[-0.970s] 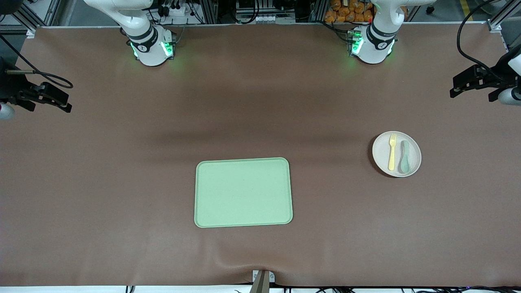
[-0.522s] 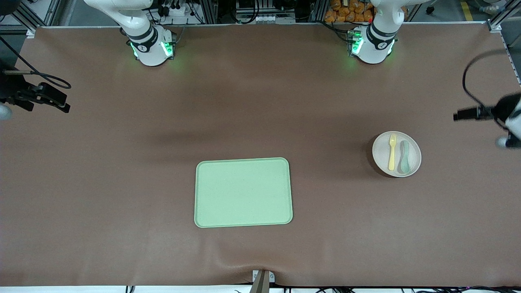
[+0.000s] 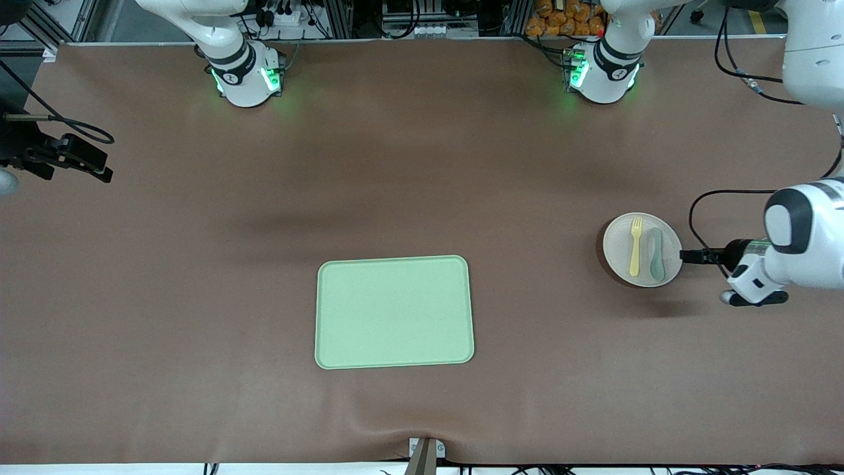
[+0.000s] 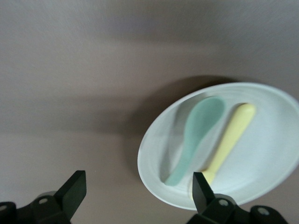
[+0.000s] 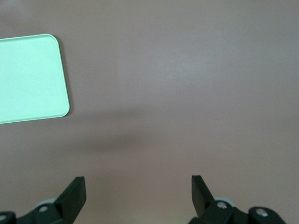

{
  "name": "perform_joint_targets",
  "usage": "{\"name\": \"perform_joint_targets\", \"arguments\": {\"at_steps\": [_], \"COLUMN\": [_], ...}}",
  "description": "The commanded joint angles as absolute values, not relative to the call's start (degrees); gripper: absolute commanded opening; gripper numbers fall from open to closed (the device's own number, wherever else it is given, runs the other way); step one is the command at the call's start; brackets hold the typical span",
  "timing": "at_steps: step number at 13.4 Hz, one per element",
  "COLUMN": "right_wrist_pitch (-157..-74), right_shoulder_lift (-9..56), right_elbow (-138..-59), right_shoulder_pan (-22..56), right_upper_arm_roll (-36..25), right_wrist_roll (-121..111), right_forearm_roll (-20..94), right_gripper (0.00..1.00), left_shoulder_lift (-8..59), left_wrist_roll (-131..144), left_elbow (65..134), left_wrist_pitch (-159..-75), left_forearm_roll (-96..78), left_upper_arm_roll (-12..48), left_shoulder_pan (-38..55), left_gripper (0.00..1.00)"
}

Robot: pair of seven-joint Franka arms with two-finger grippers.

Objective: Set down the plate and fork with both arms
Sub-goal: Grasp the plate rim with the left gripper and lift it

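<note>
Brown matting covered the table [image 3: 198, 264]. At the front view's middle right sat the round off-white plate [image 3: 620, 260], carrying the pale-yellow plastic fork [image 3: 635, 247] beside a grey-green spoon [image 3: 656, 254]. Just beside it hung the left gripper [image 4: 138, 189], fingers spread wide, empty. A rectangular light-green tray [image 3: 394, 311] lay centre-frame. The right gripper [image 5: 138, 189] waited open, empty, at the frame's left edge.

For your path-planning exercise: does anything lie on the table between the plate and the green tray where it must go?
Nothing visible does. The plate, carrying the fork and a spoon, sits toward the left arm's end; only bare table separates it from the tray.
</note>
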State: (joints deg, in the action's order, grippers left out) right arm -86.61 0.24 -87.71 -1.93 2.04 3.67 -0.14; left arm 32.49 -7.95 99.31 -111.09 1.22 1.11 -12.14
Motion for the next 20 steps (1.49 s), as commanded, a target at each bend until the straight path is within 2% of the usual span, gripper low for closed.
{"name": "perform_joint_targets", "arguments": {"at_steps": [1, 6, 7, 9, 12, 15, 20], "right_wrist_pitch": [-85.9, -85.8, -85.8, -85.8, -85.8, -85.8, -85.9], "right_shoulder_lift": [0.5, 0.5, 0.5, 0.5, 0.5, 0.5, 0.5], "right_elbow": [-86.8, -86.8, -86.8, -86.8, -86.8, -86.8, -86.8], "right_shoulder_pan": [-2.7, -2.7, -2.7, -2.7, -2.7, -2.7, -2.7], "right_upper_arm_roll": [2.3, 2.2, 2.2, 2.2, 2.2, 2.2, 2.2], "right_wrist_roll": [3.3, 3.3, 3.3, 3.3, 3.3, 3.3, 3.3], "right_forearm_roll": [0.9, 1.8, 1.8, 1.8, 1.8, 1.8, 1.8], "right_gripper": [1.00, 1.00, 1.00, 1.00, 1.00, 1.00, 1.00], "left_shoulder_lift": [31.7, 35.1, 35.7, 36.3, 37.0, 36.4, 32.6], "left_wrist_roll": [-8.9, -8.8, -8.8, -7.9, -7.6, -8.1, -7.8], "left_elbow": [103.2, 103.2, 103.1, 103.0, 102.7, 102.6, 98.7], "left_wrist_pitch": [-114.8, -117.1, -118.4, -120.6, -122.1, -122.4, -120.7], "left_forearm_roll": [3.8, 7.6, 7.6, 6.6, 4.0, 3.9, 1.3], "left_upper_arm_roll": [1.1, 1.1, 1.2, 1.4, 2.2, 2.5, 7.8], "left_shoulder_pan": [-12.4, -12.2, -12.2, -11.5, -10.8, -10.8, -11.5], "left_gripper": [1.00, 1.00, 0.74, 0.34, 0.00, 0.00, 0.00]}}
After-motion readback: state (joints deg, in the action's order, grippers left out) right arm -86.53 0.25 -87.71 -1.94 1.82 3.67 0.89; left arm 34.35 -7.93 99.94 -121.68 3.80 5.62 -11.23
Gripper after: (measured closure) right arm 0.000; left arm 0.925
